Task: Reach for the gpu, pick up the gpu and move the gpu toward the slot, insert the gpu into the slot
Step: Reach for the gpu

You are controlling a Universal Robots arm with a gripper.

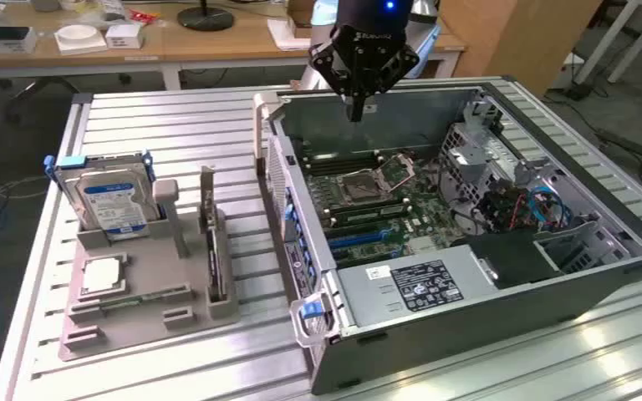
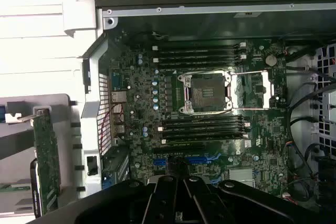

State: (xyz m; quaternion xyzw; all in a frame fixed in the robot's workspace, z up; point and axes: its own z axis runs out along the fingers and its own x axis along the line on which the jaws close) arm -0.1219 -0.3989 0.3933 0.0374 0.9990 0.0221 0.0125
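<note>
The gpu (image 1: 211, 242) stands on edge in a grey holder (image 1: 148, 322) on the exterior view's left, beside the open computer case; in the wrist view the gpu (image 2: 46, 161) is a green card with a pale bracket at one end. My gripper (image 1: 357, 113) hangs over the far end of the case, well away from the gpu, shut with nothing in it. The wrist view looks down on the motherboard, my gripper (image 2: 181, 174) closed to a point over the blue slot (image 2: 202, 159). The same slot (image 1: 360, 238) lies below the board's middle.
The grey holder also carries a silver blue-labelled hard drive (image 1: 113, 200), a processor chip (image 1: 100, 274) and a green memory stick (image 1: 131, 298). The case wall (image 1: 282, 209) rises between holder and motherboard. Cables and a drive cage (image 1: 522, 200) crowd the case's right.
</note>
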